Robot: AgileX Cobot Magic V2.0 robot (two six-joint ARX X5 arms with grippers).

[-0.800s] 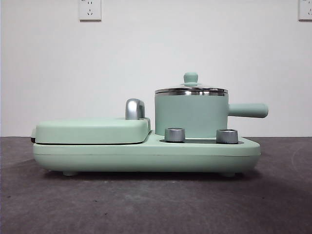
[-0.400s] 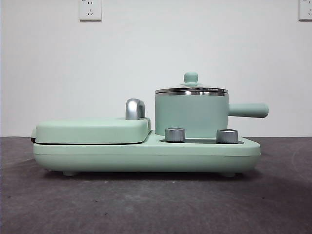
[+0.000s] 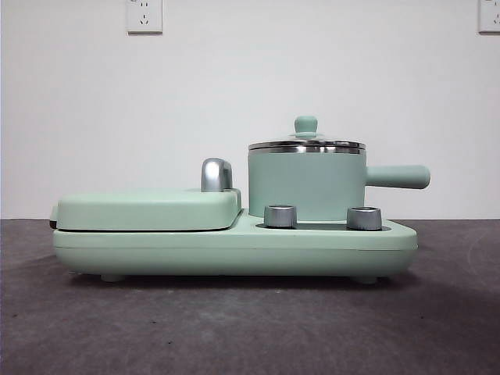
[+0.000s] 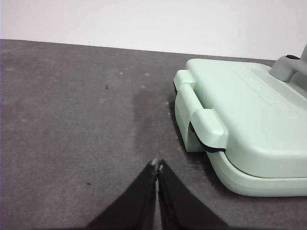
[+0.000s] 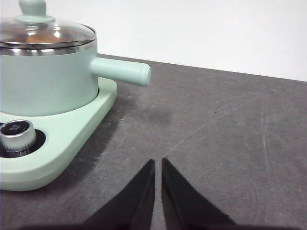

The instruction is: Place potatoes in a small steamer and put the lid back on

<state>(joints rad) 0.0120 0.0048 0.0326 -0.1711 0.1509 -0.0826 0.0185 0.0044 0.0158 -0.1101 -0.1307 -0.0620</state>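
Jaws of both the left gripper and right gripper sit closed, empty, above the worktop; the lid covers the small steamer.

The small steamer stands on the right half of the cooker base, the lid on it, behind two dials (handle pointing right), the griddle cover lying left

The front view looks level across the dark grey table at the mint-green cooker base, close; both wrist views look obliquely down at its opposite ends.
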